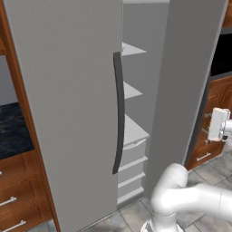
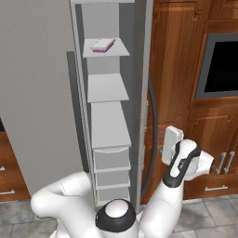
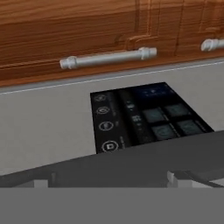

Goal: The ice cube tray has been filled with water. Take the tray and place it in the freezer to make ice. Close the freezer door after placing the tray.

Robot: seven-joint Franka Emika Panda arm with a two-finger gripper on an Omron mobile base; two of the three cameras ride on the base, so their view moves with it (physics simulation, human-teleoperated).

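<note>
Hand [image 2: 163, 148] open beside the freezer door [image 2: 145, 93]; ice cube tray [image 2: 103, 45] rests on top shelf [image 2: 122, 50].

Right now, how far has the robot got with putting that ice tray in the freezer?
The ice cube tray already lies on the top white shelf inside the freezer, so placing looks done. The open gripper holds nothing and sits by the freezer door, near its dark handle. The door stands open; shutting it is what is left.
</note>
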